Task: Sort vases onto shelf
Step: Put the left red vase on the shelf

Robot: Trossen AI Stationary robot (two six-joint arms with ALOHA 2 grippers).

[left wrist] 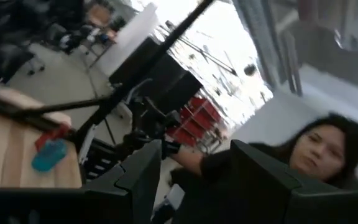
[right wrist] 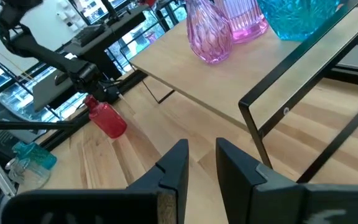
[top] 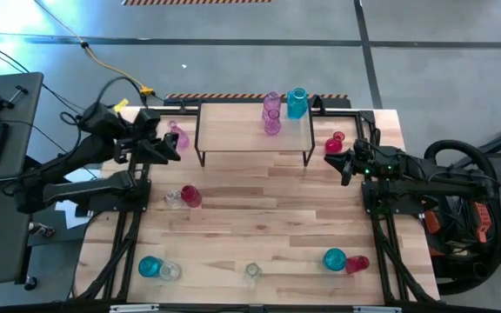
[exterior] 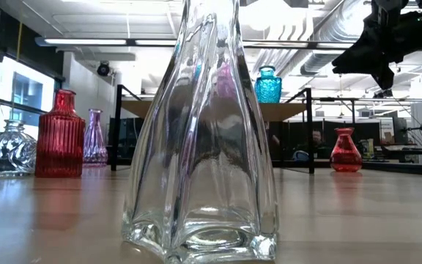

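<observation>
A tall clear vase (exterior: 200, 139) fills the low view right at the lens. Behind it stand a round clear vase (exterior: 7, 150), a ribbed red vase (exterior: 61, 136) and a pale purple vase (exterior: 94, 138) on the left, with a red bulbous vase (exterior: 346, 150) on the right. A teal vase (exterior: 267, 85) sits up on the shelf (exterior: 291, 110), and a dark arm hangs at the upper right.

The high view alone gives the full layout. The shelf (top: 233, 130) stands at the table's (top: 259, 226) far edge, carrying two pink-purple vases (top: 271, 113) and the teal vase (top: 297, 103) near its right end. The other vases are scattered over the table. The left gripper (top: 168, 149) hovers off the shelf's left end, near a pink vase (top: 179, 136). The right gripper (top: 342, 165) hovers off the shelf's right end, beside the red bulbous vase (top: 335, 142).

The left wrist view points into the room: the left gripper (left wrist: 194, 171) is spread and empty, with a person beyond.

The right wrist view shows the right gripper (right wrist: 201, 158) with fingers narrowly apart, holding nothing, facing the shelf's black leg (right wrist: 260, 134) and the pink-purple vases (right wrist: 219, 25).
</observation>
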